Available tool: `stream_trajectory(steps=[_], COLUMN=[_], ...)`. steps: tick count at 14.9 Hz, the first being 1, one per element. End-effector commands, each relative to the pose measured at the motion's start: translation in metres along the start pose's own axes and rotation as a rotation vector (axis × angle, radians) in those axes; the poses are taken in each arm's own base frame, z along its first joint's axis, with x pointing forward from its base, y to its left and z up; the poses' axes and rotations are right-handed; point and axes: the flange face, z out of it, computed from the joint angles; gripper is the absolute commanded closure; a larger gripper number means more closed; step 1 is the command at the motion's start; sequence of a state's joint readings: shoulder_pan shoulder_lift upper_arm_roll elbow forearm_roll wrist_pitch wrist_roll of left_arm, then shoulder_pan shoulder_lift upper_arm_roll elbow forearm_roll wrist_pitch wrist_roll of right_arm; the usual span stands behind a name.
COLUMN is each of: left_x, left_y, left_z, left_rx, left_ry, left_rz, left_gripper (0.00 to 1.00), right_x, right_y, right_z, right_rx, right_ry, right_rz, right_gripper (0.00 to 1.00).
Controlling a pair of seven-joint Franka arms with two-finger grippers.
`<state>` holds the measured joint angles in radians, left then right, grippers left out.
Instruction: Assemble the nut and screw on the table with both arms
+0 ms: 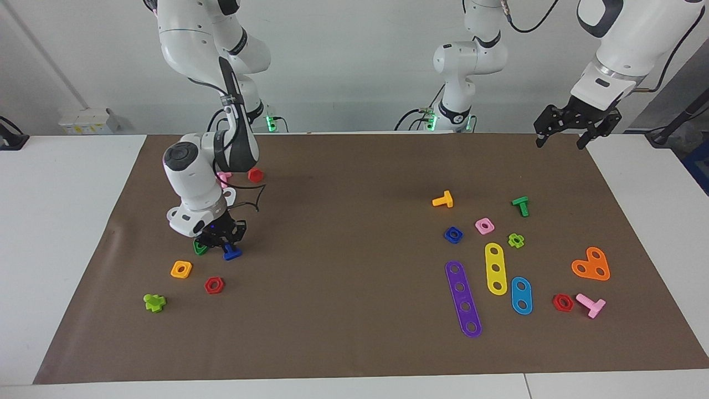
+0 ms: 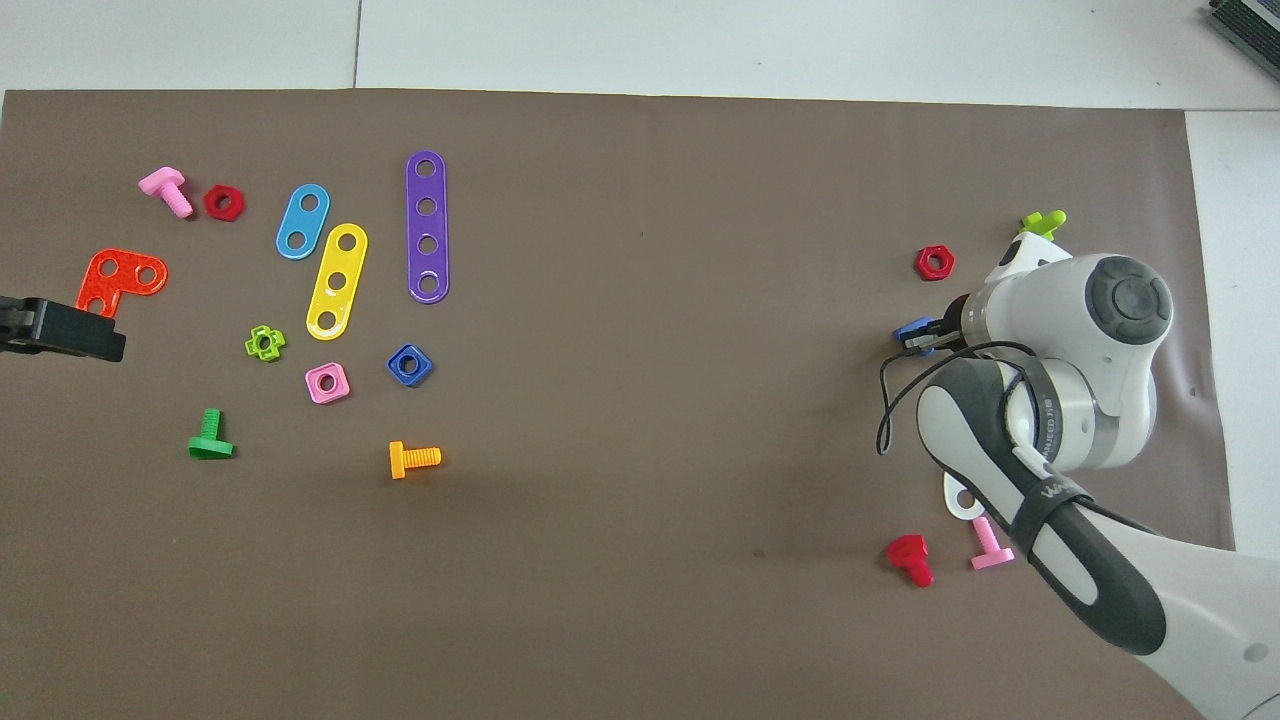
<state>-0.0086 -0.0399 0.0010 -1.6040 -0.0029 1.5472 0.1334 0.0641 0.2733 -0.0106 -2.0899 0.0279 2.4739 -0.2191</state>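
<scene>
The right gripper (image 1: pixel 226 242) grips the blue screw (image 1: pixel 232 253) low over the mat (image 1: pixel 354 332); the left gripper (image 1: pixel 576 132) waits, fingers spread.

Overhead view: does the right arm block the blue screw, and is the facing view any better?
Overhead: the white right arm covers most of the small dark-blue plastic screw; only a sliver shows. Facing: the screw shows below the right gripper, partly in its shadow on the mat.

A purple strip (image 1: pixel 463 298), yellow strip (image 1: pixel 495 268) and blue strip (image 1: pixel 521 295) lie side by side.
</scene>
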Motion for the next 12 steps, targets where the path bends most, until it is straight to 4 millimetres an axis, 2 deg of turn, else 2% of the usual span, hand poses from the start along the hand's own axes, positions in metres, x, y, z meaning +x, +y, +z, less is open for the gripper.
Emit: stream_trajectory(steps=[1,3,4,7,9,12], left_x=[-0.008,-0.008,-0.008,-0.008,-0.008,-0.008], left_y=[-0.001,-0.001,0.000,0.000,0.000,-0.001], left_z=[-0.001,-0.001,-0.001,-0.001,-0.001,-0.001], left_rx=[-0.017,-0.017,-0.017,-0.017,-0.017,-0.018], left_ry=[0.002,0.002,0.002,0.001,0.002,0.003], left_rz=[-0.001,-0.001,0.000,0.000,0.000,-0.001], left_gripper=[0.00,0.00,0.00,0.00,0.00,0.00], right_x=[0.003,0.010,0.015,0.043,0.059,0.059], right_y=[0.001,-0.001,-0.003,-0.051,-0.107,-0.209], right_z=[-0.001,-0.022,-0.040,-0.094,-0.122,-0.133], right_rx=[0.011,0.013,0.015,0.031,0.027,0.042], right_ry=[0.011,0.021,0.024,-0.005,-0.029,-0.022], right_rz=[0.041,0.080,0.124,0.211,0.261,0.354], right_gripper=[1.00,1.00,1.00,1.00,1.00,1.00])
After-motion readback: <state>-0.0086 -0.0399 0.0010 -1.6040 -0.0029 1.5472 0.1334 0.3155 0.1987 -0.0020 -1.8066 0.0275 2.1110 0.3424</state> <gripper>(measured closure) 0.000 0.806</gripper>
